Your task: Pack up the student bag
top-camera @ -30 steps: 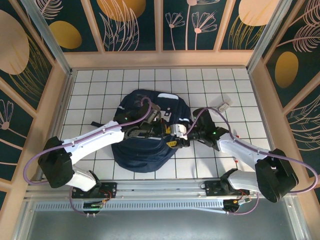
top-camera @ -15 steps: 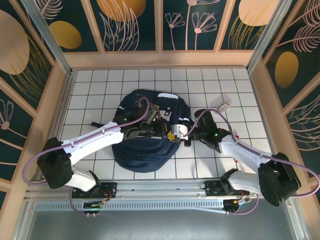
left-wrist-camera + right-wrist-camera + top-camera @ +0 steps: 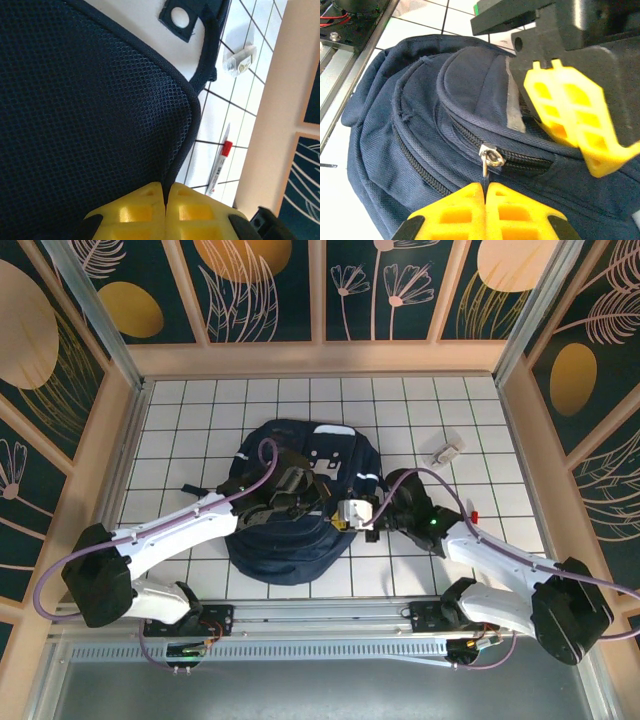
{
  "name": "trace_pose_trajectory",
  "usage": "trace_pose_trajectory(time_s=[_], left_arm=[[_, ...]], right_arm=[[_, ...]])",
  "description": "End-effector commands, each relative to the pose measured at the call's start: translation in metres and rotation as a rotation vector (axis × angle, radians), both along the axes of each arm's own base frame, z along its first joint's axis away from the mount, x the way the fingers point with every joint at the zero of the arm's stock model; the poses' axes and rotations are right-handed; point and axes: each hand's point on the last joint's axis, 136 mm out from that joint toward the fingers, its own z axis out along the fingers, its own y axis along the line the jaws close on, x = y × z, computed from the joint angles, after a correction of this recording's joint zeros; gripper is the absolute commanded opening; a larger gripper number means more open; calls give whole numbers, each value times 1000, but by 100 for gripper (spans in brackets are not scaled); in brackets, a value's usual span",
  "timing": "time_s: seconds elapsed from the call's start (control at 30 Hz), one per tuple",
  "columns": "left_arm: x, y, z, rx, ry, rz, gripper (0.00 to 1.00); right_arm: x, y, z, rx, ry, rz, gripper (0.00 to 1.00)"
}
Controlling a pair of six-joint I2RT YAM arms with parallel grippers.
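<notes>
On the tiled worktop [image 3: 200, 420] lies the soft navy bag [image 3: 285, 550], its front pockets zipped. The left tool [image 3: 165, 192] pinches its netted edge [image 3: 191, 107]. The right tool [image 3: 485, 192] pinches a small metal zip pull [image 3: 487, 161]. Both are closed tight.

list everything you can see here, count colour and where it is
student bag: 1, navy blue, centre of the table
zip pull: 1, silver, on a front pocket of the bag
pen: 1, white with red cap, on the table right of the bag
small clear object: 1, whitish, far right of the table, beyond the pen
table: 1, white tiles, dark lines
left pincer: 1, yellow fingers, shut on the bag's mesh edge
right pincer: 1, yellow fingers, shut on the zip pull
</notes>
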Motion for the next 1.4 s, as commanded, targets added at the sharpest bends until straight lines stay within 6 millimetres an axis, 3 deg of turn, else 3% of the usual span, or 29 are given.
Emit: trace_pose_trajectory(time_s=[0.0, 0.23, 0.37, 0.47, 0.5, 0.63, 0.7, 0.77, 0.87, 0.93, 1.03, 1.07, 1.17, 1.27, 1.37], left_arm=[[31, -5, 41, -177, -85, 153, 0], [50, -25, 52, -221, -113, 188, 0], [62, -32, 54, -158, -169, 201, 0], [65, -31, 56, -126, -220, 171, 0], [65, -30, 61, -112, -251, 134, 8], [53, -13, 75, 26, -388, -53, 60], [41, 15, 68, 138, -395, -80, 78], [27, 41, 58, 194, -368, -67, 77], [-6, 48, 35, 100, -270, -110, 69], [-32, 42, 12, -23, -130, -118, 67], [-66, 26, -13, -127, -27, -153, 67], [-73, 20, -15, -118, -34, -171, 68], [-87, 5, -21, -88, -7, -213, 70], [-90, -3, -24, -75, 5, -219, 70], [-93, -3, -28, -48, 16, -201, 70]], right_arm=[[-20, 1, -14, -38, 91, 7, 0], [-25, 23, -7, 53, 174, -71, 0], [-38, 20, -30, 34, 275, -49, 0], [-37, 13, -37, 34, 321, -78, 0], [-35, 10, -35, 49, 334, -92, 0], [-23, -4, -33, 102, 391, -144, 0], [-18, -8, -30, 128, 427, -165, 0], [-20, -7, -27, 123, 467, -144, 0], [-39, 0, -27, 77, 548, -66, 0], [-56, 5, -29, 48, 602, -17, 0], [-60, 8, -28, 57, 708, -56, 0], [-57, 8, -27, 69, 753, -99, 5], [-50, 10, -17, 116, 877, -187, 31], [-52, 7, -4, 155, 954, -217, 43], [-19, -10, -12, 152, 1066, -562, 44]])
